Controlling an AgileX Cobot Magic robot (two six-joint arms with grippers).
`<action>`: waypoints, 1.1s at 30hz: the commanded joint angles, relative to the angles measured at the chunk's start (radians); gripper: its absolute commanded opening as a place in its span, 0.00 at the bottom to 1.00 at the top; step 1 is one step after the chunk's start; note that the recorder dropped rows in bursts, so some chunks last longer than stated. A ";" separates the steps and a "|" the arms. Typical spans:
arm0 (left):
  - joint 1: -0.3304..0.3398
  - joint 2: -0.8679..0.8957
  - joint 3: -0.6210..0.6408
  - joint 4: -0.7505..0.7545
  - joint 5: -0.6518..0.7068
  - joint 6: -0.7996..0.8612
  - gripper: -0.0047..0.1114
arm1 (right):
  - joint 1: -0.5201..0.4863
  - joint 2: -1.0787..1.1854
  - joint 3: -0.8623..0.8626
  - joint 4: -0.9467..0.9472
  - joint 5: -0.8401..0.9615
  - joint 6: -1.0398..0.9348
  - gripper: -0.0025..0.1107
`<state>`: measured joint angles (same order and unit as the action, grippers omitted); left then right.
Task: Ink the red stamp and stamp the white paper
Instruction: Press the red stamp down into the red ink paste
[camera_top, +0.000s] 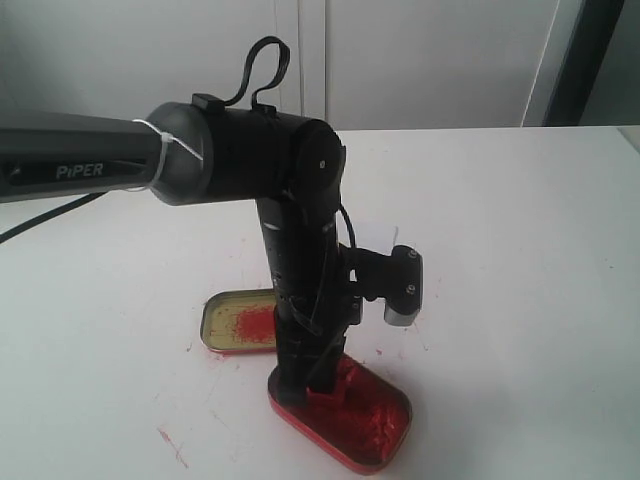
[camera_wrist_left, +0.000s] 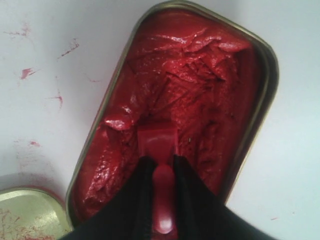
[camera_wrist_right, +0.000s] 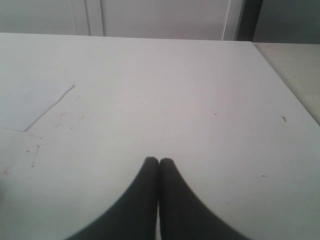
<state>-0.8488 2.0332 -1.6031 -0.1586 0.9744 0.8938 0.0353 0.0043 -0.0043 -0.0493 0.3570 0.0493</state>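
Left gripper (camera_wrist_left: 162, 162) clamped on red stamp (camera_wrist_left: 159, 142) handle, base pressed into ink tin (camera_wrist_left: 260, 115); right gripper (camera_wrist_right: 159, 162) closed, empty; white paper (camera_wrist_right: 30, 102) flat on table (camera_wrist_right: 200, 100), edge visible behind left gripper in exterior view, so beyond stamp from there; left arm must carry it over.

Black arm (camera_top: 250, 150) marked "PiPER", white zip tie (camera_top: 165, 141), looped black cable (camera_top: 268, 40).
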 joint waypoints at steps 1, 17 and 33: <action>-0.002 0.011 0.003 -0.011 0.020 -0.008 0.04 | 0.004 -0.004 0.004 -0.004 -0.008 -0.008 0.02; -0.007 0.003 0.003 0.012 0.024 -0.028 0.04 | 0.004 -0.004 0.004 -0.004 -0.008 -0.008 0.02; -0.095 0.003 -0.003 0.212 0.024 -0.154 0.04 | 0.004 -0.004 0.004 -0.004 -0.008 -0.008 0.02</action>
<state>-0.9338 2.0540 -1.6031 0.0521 0.9728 0.7607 0.0353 0.0043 -0.0043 -0.0493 0.3570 0.0493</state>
